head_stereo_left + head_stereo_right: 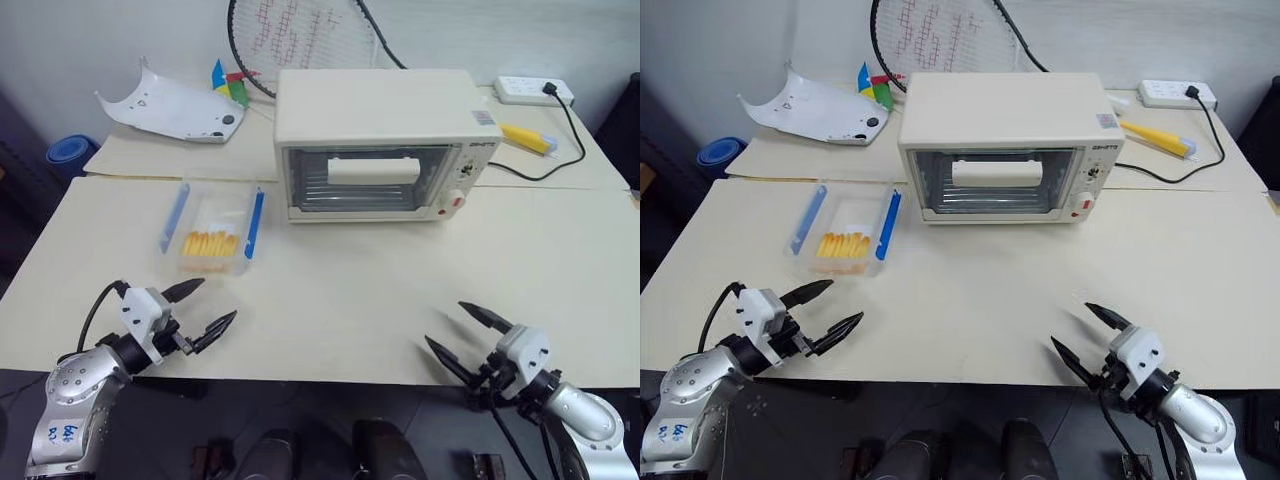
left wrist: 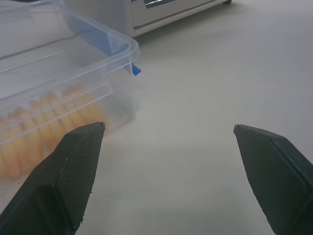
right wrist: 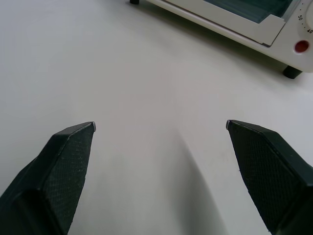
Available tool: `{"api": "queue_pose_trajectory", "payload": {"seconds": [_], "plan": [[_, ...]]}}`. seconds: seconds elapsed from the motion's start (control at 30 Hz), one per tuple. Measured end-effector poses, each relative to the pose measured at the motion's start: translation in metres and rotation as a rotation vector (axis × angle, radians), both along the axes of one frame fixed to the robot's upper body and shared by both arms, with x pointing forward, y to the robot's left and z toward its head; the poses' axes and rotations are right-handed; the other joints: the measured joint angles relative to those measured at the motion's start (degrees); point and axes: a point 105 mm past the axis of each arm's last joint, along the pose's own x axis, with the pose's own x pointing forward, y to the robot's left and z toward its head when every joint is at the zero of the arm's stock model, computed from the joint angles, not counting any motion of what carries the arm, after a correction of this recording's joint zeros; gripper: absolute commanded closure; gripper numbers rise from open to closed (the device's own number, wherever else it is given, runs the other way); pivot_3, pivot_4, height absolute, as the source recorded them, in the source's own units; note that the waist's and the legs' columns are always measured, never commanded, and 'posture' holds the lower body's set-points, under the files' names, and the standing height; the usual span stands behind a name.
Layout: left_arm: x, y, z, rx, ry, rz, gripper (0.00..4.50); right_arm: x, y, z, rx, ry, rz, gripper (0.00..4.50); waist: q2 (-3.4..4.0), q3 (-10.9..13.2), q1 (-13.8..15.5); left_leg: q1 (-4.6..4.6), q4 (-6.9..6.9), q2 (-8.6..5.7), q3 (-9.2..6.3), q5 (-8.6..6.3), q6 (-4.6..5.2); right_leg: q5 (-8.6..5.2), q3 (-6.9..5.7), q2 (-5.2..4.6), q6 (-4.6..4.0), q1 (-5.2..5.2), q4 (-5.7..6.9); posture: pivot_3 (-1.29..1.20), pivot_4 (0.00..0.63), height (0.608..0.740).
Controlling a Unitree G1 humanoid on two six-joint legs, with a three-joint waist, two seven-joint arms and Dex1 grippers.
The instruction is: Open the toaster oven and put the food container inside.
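Hovering over the near edge of the pale cream table (image 1: pixel 340 300), at the bottom of the head views, both arms wait with nothing in them. The left gripper (image 1: pixel 205 305) sits at lower left, its two black fingers spread wide; the right gripper (image 1: pixel 462 332) sits at lower right, equally wide apart and empty.

Just beyond the left gripper, in the left middle of the frame, stands the food container (image 1: pixel 212 228), a small clear rectangular plastic box with blue side clips and yellow-orange food strips inside. Further back, upper centre, is the toaster oven (image 1: pixel 375 140), a cream-white boxy appliance with a glass drop-down door (image 1: pixel 365 178), a pale bar handle across it and knobs on its right panel. The door is shut, so the task has yet to start. Behind, a white curved plastic shell (image 1: pixel 170 108) lies at upper left, a racket (image 1: pixel 300 35) leans against the wall, and a white power strip (image 1: pixel 533 90) lies at upper right.

Risks, as I judge them: pulling the handle may drag the light oven forward across the smooth table instead of dropping the door. The container lies near the door's swing and could be nudged. Its clear, slick walls may slip from the fingers.

The left wrist view shows the container's corner and food strips close beside the left finger, with the oven's base beyond. The right wrist view shows the oven's lower door edge, one red light (image 3: pixel 301 46) and a black foot (image 3: pixel 292 72), details hard to read from the head.
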Motion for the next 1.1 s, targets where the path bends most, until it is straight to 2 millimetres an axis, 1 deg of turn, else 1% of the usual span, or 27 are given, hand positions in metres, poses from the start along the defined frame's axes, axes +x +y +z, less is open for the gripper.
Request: {"api": "queue_pose_trajectory", "payload": {"seconds": [0.13,0.2,0.23,0.3,0.33,0.4,0.47,0.53,0.63,0.77,0.83,1.0,1.07,1.1], "plan": [[-0.003,-0.003,-0.002,-0.025,0.044,-0.027,0.00,0.002,0.001,0.004,0.001,-0.024,0.004,0.02,0.01,0.00,-0.01,0.04,-0.03,0.02,-0.01,-0.02,-0.01,-0.01,0.00,0.01,-0.01,0.03,-0.02,0.00,0.150,0.740],[-0.012,-0.007,0.002,-0.071,0.115,-0.106,0.00,0.009,0.002,0.011,0.028,-0.043,-0.001,0.02,0.00,0.01,-0.12,0.03,-0.02,0.04,-0.01,-0.02,-0.01,-0.01,0.02,0.00,-0.01,0.04,-0.04,0.00,0.150,0.740],[-0.017,-0.010,0.008,-0.095,0.133,-0.153,0.00,0.015,0.001,0.018,0.047,-0.058,-0.007,0.02,0.02,0.02,-0.11,0.03,-0.02,0.04,-0.01,-0.02,0.00,-0.01,0.02,-0.01,-0.02,0.06,-0.04,0.00,0.150,0.740],[-0.022,-0.012,0.024,-0.130,0.140,-0.216,0.00,0.028,-0.001,0.034,0.086,-0.084,-0.012,0.02,0.10,0.07,-0.01,0.05,-0.01,0.05,-0.02,-0.02,0.00,-0.02,0.00,-0.01,-0.03,0.09,-0.07,0.00,0.150,0.740],[-0.021,-0.011,0.032,-0.145,0.141,-0.229,0.00,0.035,0.000,0.042,0.098,-0.089,0.000,0.02,0.16,0.10,0.00,0.07,0.00,0.05,-0.02,-0.02,0.00,-0.02,0.01,-0.01,-0.04,0.11,-0.07,0.00,0.150,0.740],[-0.015,-0.011,0.052,-0.163,0.119,-0.258,0.00,0.053,0.005,0.069,0.134,-0.128,0.034,0.02,0.22,0.14,0.00,0.06,0.02,0.05,-0.03,-0.02,0.00,-0.02,-0.01,-0.01,-0.04,0.11,-0.08,0.00,0.150,0.740],[-0.010,-0.016,0.066,-0.165,0.087,-0.293,0.00,0.066,0.011,0.092,0.153,-0.169,0.064,0.02,0.23,0.14,-0.01,0.05,0.00,0.05,-0.05,-0.02,0.00,-0.02,-0.05,0.00,-0.04,0.11,-0.10,0.00,0.150,0.740],[-0.006,-0.024,0.078,-0.166,0.052,-0.324,0.00,0.081,0.016,0.112,0.166,-0.207,0.082,0.02,0.23,0.14,-0.02,0.03,-0.01,0.05,-0.08,-0.05,-0.01,-0.02,-0.10,0.01,-0.04,0.10,-0.14,0.00,0.150,0.740],[-0.002,-0.034,0.089,-0.189,0.035,-0.368,0.00,0.102,0.019,0.130,0.185,-0.232,0.074,0.02,0.23,0.14,-0.06,-0.03,-0.01,0.04,-0.08,-0.07,0.02,-0.02,-0.12,0.00,-0.04,0.04,-0.20,0.00,0.150,0.740],[0.002,-0.041,0.092,-0.216,0.018,-0.370,0.00,0.120,0.037,0.139,0.221,-0.228,0.102,0.02,0.23,0.14,-0.22,-0.13,-0.04,0.04,-0.05,-0.08,0.02,-0.02,-0.12,0.01,-0.04,-0.12,-0.20,0.00,0.150,0.740],[0.003,-0.042,0.091,-0.226,0.020,-0.367,0.00,0.123,0.049,0.140,0.235,-0.219,0.132,0.02,0.23,0.14,-0.28,-0.23,0.00,0.04,-0.04,-0.07,0.02,-0.02,-0.11,0.01,-0.04,-0.29,-0.04,0.00,0.150,0.740],[0.004,-0.041,0.084,-0.244,0.038,-0.336,0.00,0.122,0.066,0.136,0.251,-0.180,0.179,0.02,0.23,0.14,-0.16,-0.48,0.17,0.04,-0.04,-0.06,0.00,-0.02,-0.10,0.01,-0.04,-0.50,0.05,0.00,0.150,0.740],[0.005,-0.041,0.083,-0.257,0.038,-0.322,0.00,0.117,0.076,0.140,0.246,-0.189,0.216,0.02,0.23,0.14,-0.14,-0.64,0.26,0.04,-0.05,-0.05,-0.02,-0.02,-0.11,0.01,-0.04,-0.63,0.10,0.00,0.150,0.740],[0.005,-0.040,0.083,-0.261,0.036,-0.317,0.00,0.115,0.077,0.141,0.242,-0.190,0.224,0.02,0.23,0.14,-0.13,-0.66,0.27,0.04,-0.05,-0.05,-0.02,-0.02,-0.11,0.01,-0.04,-0.64,0.12,0.00,0.150,0.740]]}}
